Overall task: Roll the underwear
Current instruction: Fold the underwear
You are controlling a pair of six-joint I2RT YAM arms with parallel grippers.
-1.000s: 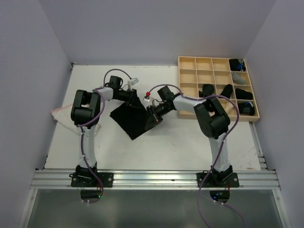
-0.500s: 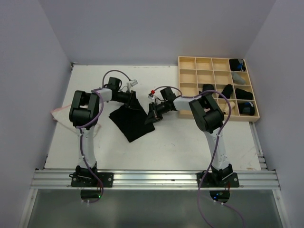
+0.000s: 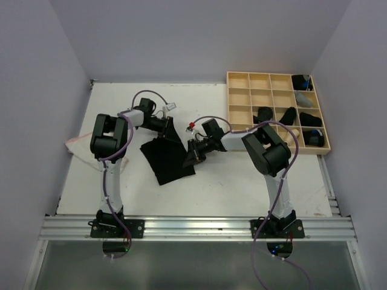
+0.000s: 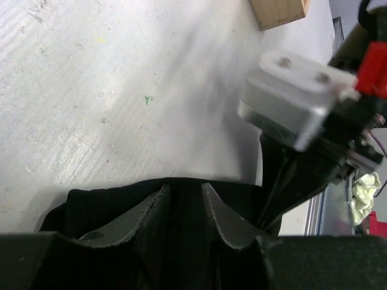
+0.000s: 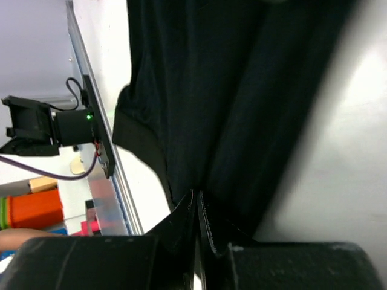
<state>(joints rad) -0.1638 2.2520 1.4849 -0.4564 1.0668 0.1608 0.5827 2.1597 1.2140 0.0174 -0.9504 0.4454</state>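
Observation:
A flat black underwear (image 3: 168, 160) lies mid-table between both arms. My left gripper (image 3: 167, 132) is at its far edge; in the left wrist view (image 4: 185, 188) its fingers (image 4: 151, 208) stand a little apart with a fold of the black cloth (image 4: 103, 202) filling the gap. My right gripper (image 3: 192, 154) is at the cloth's right corner. In the right wrist view (image 5: 196, 198) its fingers (image 5: 205, 220) are pressed together on the cloth's edge (image 5: 199, 90). Several black rolled underwear (image 3: 263, 115) sit in cells of the tray.
The pale wooden grid tray (image 3: 249, 98) stands at the back right, its corner (image 4: 279, 12) showing in the left wrist view. A whitish cloth (image 3: 75, 145) lies at the table's left edge. The right arm's wrist (image 4: 296, 106) is close beside my left gripper.
The right gripper has closed on the cloth's right corner and shifted slightly toward the near edge. The black cloth has been drawn a little nearer and has changed outline. The left gripper has barely moved.

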